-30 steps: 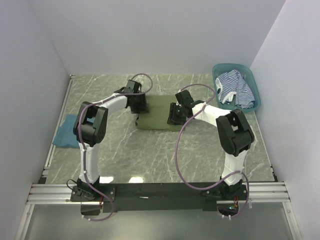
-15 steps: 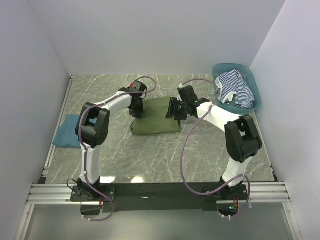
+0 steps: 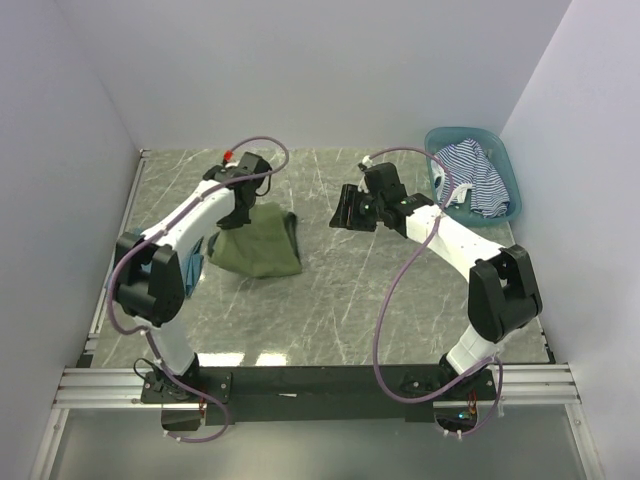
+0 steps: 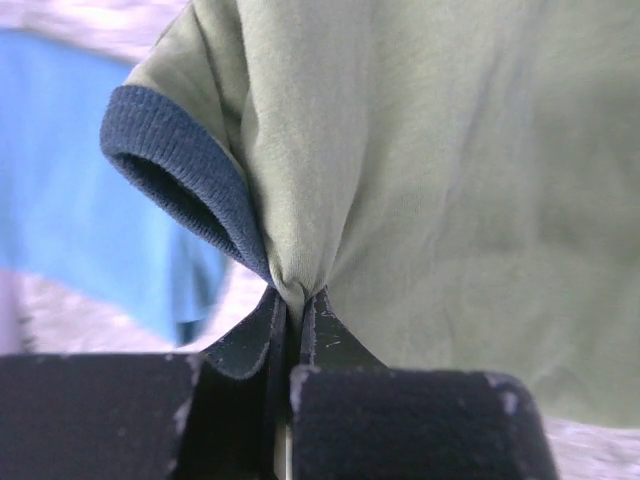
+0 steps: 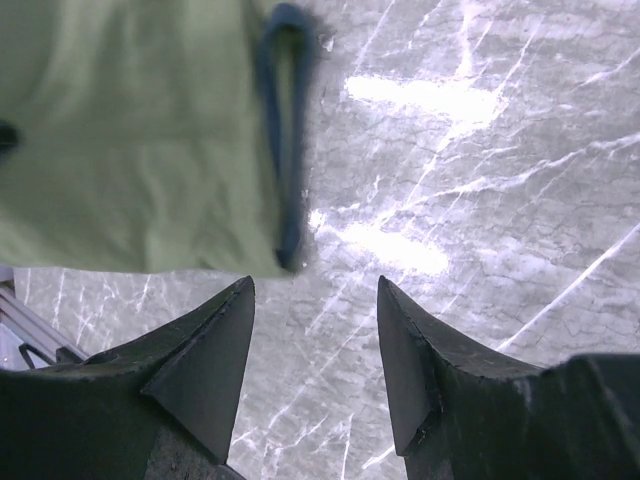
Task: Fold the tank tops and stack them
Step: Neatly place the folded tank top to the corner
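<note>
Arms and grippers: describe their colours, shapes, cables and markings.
The left arm and right arm have white links and black joints; a thin purple cable loops along each. The left gripper and right gripper are black with wedge-shaped fingers. A small red mark sits by the left wrist.

A: What carries everything?

B: A grey, marble-patterned table (image 3: 330, 310).

A: And directly on it?

B: A teal plastic basket (image 3: 462, 131) stands at the far right corner. Left of centre is an olive-green tank top (image 3: 262, 245): its lower part seems to rest on the marble, its upper corner raised.

A: Anything more?

B: A teal-blue tank top (image 4: 70, 200) lies on the surface beside it in the left wrist view; from above it is partly hidden.
</note>
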Tool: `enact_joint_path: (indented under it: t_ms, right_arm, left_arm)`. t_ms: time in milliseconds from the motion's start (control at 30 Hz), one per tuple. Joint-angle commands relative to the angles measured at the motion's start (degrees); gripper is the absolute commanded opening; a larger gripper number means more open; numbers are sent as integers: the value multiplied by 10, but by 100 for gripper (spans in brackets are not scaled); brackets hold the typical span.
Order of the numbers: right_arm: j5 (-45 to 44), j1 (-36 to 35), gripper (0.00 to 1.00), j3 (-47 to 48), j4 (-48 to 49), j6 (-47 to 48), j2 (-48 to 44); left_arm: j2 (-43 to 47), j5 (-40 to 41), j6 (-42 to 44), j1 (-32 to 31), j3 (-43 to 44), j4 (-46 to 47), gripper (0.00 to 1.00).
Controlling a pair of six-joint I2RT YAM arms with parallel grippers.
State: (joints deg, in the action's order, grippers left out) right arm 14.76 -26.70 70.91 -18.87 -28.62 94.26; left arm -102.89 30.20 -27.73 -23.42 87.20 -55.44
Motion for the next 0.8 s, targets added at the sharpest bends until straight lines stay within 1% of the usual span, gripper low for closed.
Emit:
enact_joint_path:
  t_ms: [0,167,333,533,667,767]
  right_arm:
    - [13,0,59,11,7,3,-24]
    - [22,-5,59,19,10,-4,-19]
    - [24,-17,59,38,2,-3,-5]
    - [23,-23,59,46,-9,-1,2]
    - [18,-28,59,59,-31,7,6]
    - [15,-29,59,60,-37,8,1]
  left_arm:
    - [50,86,24,14,10,-62,0]
    - [85,130,38,36,24,-99,0]
    - [94,177,53,56,41,-133,0]
    - [109,202,79,86,38,-115,0]
    - [123,200,103,115,29,-96,0]
    - [117,188,116,134,34,-85,0]
